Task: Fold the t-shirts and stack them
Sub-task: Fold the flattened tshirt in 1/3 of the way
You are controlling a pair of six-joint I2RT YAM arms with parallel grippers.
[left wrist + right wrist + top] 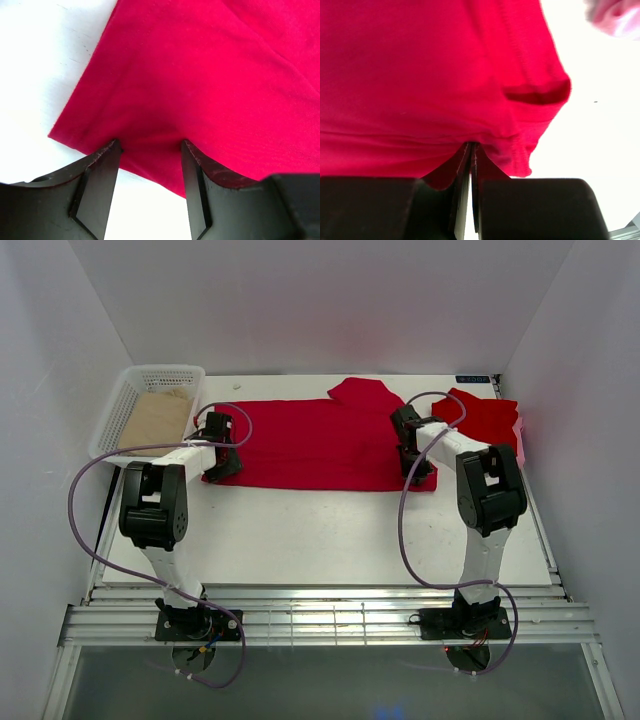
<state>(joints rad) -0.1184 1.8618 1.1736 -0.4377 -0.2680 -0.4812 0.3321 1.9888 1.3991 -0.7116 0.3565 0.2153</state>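
Left fingers (97, 175) stand apart over the near left hem of the spread t-shirt (320, 445), with the cloth's edge lying between them. Right fingers (492, 200) are pressed together on its near right hem. It lies flat across the far middle of the surface (330, 540). A second t-shirt (485, 418) sits at the far right, and a basket (150, 370) at the far left.

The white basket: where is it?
In the top view, the white basket sits at the far-left corner of the table, left of the spread red t-shirt, holding a tan sheet.
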